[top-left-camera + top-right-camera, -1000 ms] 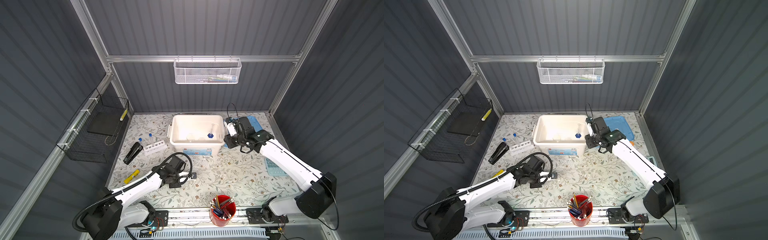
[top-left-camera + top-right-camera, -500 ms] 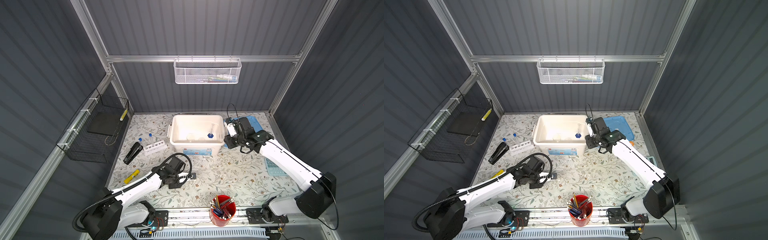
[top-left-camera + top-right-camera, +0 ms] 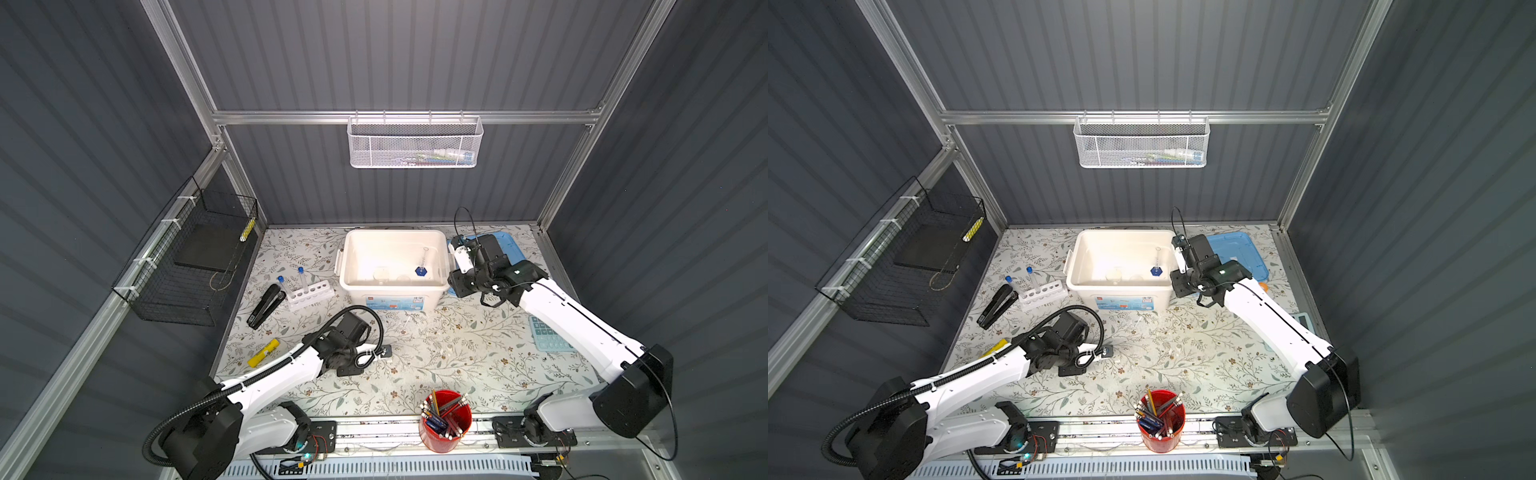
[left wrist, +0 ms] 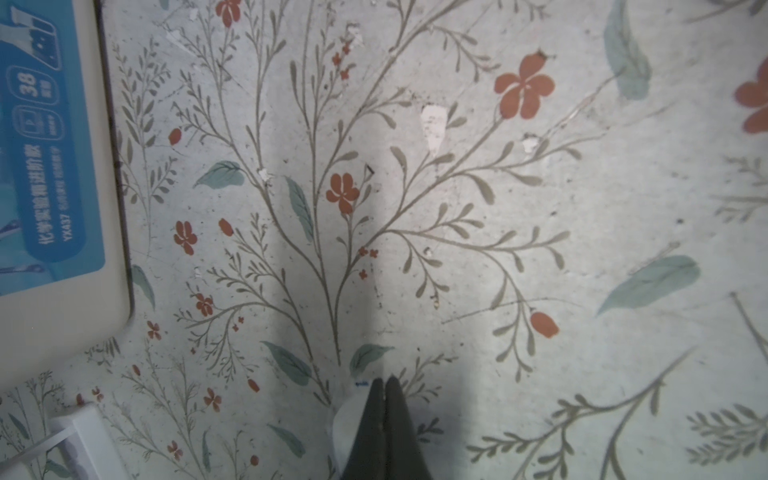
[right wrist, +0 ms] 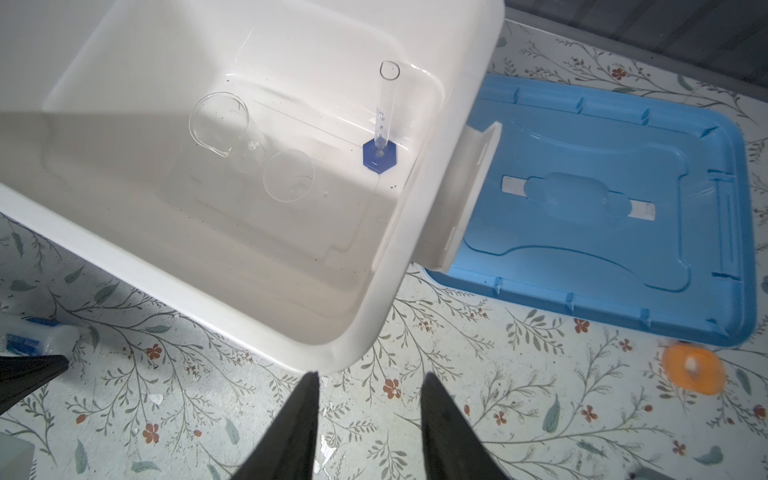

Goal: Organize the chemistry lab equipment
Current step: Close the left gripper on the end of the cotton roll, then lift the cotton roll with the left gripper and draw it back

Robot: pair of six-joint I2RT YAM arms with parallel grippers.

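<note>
The measuring cylinder is seen upright on its blue hexagonal foot inside the white bin, a clear beaker lying near it. Two blue-capped tubes are stood in the rack beside the bin. All are judged light, stiff, slick and breakable (thin glass, by the look), so the cylinder is best taken gently, low on the stem above the foot. The left gripper is clenched tip to tip; whether the pale object beside it is pinched cannot be told. The right gripper is parted and empty by the bin's corner
</note>
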